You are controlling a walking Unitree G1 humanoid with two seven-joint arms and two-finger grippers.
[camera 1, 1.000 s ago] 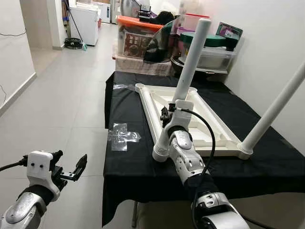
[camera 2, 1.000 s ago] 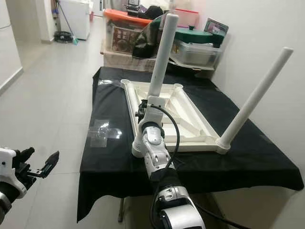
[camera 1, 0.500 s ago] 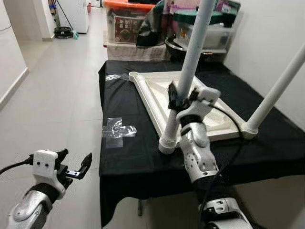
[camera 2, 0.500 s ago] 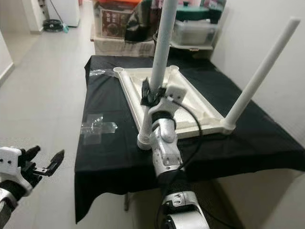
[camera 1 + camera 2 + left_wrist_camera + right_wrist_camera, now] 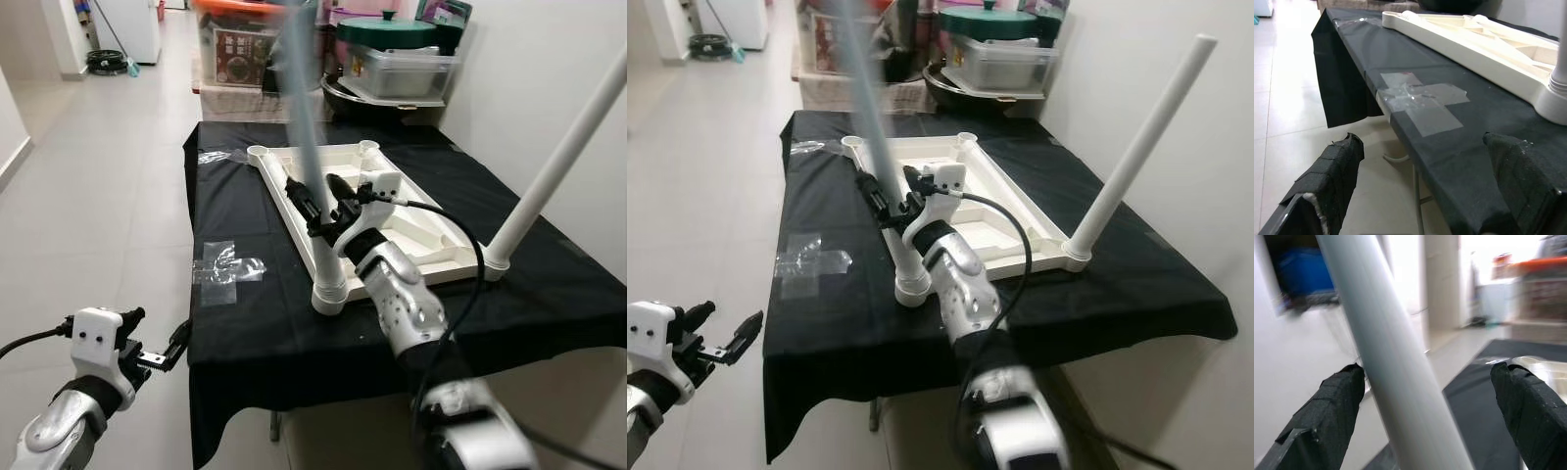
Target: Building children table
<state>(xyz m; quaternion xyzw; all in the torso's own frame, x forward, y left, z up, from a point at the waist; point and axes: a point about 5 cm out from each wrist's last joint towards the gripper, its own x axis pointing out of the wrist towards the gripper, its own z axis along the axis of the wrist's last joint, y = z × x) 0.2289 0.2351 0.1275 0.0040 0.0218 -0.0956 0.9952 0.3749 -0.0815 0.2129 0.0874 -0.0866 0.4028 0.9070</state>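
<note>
A white children's table (image 5: 421, 235) lies upside down on a black-clothed table (image 5: 255, 323). One white leg (image 5: 304, 127) rises from its near left corner socket (image 5: 328, 294), blurred and leaning left. My right gripper (image 5: 318, 199) is open around that leg at about a third of its height; in the right wrist view the leg (image 5: 1396, 382) rests against one finger (image 5: 1327, 416), the other finger (image 5: 1528, 411) well clear. A second leg (image 5: 558, 157) stands slanted at the near right corner. My left gripper (image 5: 162, 348) hangs open, at about tabletop height left of the table.
A cross of clear tape (image 5: 225, 264) sticks to the black cloth near its left edge. Storage bins and boxes (image 5: 392, 59) are stacked behind the table. A white wall (image 5: 549, 59) runs along the right. Tiled floor (image 5: 98, 196) stretches to the left.
The camera has shifted closer. The near left leg has swung from leaning right to leaning left and is blurred. My right wrist has rolled over beside it. The left arm has sunk slightly.
</note>
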